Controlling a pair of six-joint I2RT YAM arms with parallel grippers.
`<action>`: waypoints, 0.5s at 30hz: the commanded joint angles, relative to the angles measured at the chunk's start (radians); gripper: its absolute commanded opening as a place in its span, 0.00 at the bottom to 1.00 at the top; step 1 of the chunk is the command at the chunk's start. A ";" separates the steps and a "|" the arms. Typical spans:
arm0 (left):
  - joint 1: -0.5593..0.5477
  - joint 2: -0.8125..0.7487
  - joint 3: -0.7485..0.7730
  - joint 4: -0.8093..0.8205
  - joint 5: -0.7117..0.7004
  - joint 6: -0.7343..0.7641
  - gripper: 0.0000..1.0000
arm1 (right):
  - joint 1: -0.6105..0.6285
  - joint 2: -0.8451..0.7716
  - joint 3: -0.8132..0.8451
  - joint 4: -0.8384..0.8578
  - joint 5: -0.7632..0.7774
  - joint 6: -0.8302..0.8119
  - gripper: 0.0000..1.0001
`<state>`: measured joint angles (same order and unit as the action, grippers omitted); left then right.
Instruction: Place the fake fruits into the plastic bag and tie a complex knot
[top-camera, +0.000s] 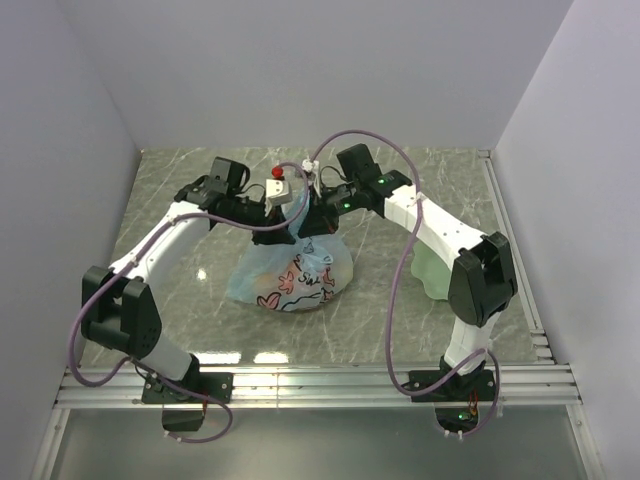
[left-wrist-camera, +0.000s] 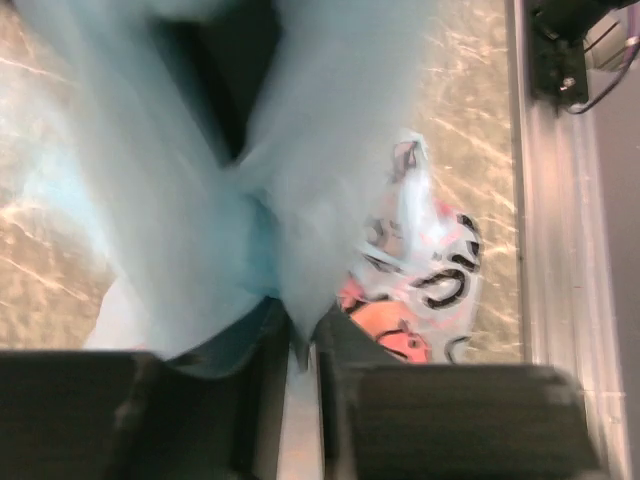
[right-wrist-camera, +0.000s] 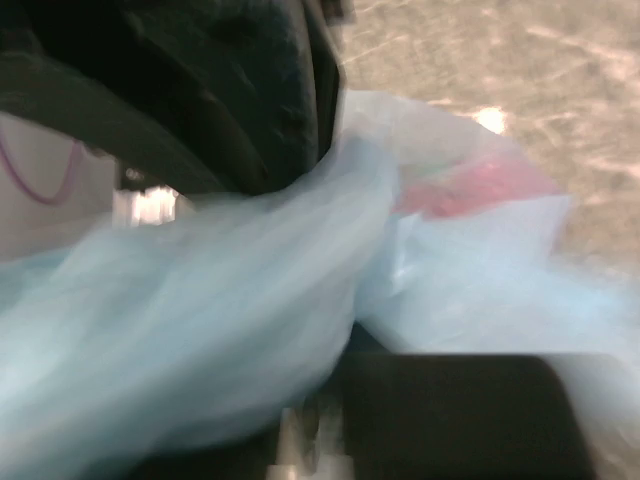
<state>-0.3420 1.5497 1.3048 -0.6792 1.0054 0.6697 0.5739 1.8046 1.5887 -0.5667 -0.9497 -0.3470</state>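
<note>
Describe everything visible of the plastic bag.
The plastic bag is thin, translucent light-blue film with pink and dark cartoon print. Its filled body rests on the marble table; orange and pink-red fake fruits show through. Its top is gathered upward into a bunched neck between the two arms. There the film runs into the narrow gap of the left gripper and drapes over the right gripper; both wrist views are blurred.

High rear view looks down; both wrist views crowd the plastic bag (top-camera: 290, 280).

Nothing legible anywhere. Only dark curly lettering (left-wrist-camera: 450, 285) printed on the plastic bag (top-camera: 295, 280), too small in one view, too blurred in another.
</note>
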 joint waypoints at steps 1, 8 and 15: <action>0.037 -0.076 -0.016 -0.043 0.061 0.037 0.25 | -0.017 -0.020 -0.022 0.067 -0.046 -0.020 0.00; 0.217 -0.097 0.062 -0.085 0.087 -0.094 0.46 | -0.026 -0.066 -0.056 0.062 -0.155 -0.151 0.00; 0.302 -0.042 0.148 0.223 0.048 -0.554 0.66 | -0.013 -0.108 -0.108 0.047 -0.199 -0.392 0.00</action>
<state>-0.0250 1.4975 1.3952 -0.6250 1.0439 0.3935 0.5529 1.7592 1.4693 -0.5262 -1.0927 -0.5861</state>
